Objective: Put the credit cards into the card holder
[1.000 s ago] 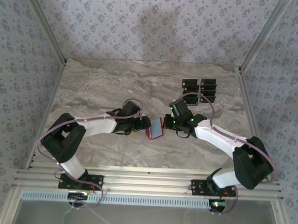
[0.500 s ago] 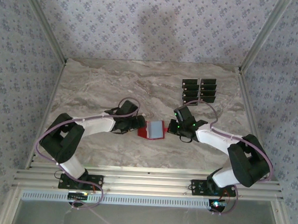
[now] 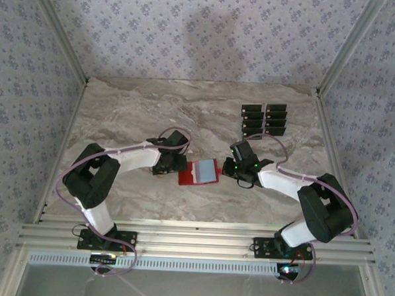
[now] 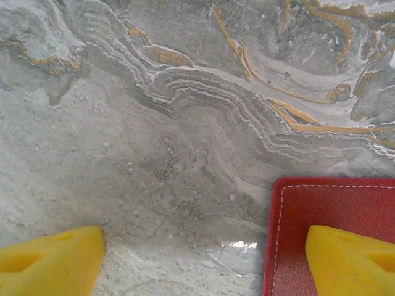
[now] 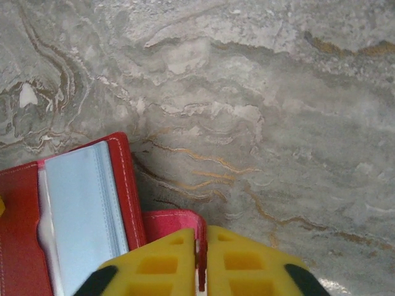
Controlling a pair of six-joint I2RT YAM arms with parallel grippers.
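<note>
The card holder (image 3: pixel 199 172) is laid open on the worktop (image 3: pixel 133 111), well apart from the credit cards (image 3: pixel 264 120). Its snap tab (image 5: pixel 179 225) is pinched by the right jaws; the left jaws are held open over its edge. Likely light and floppy, it is best pinned by a cover.
</note>
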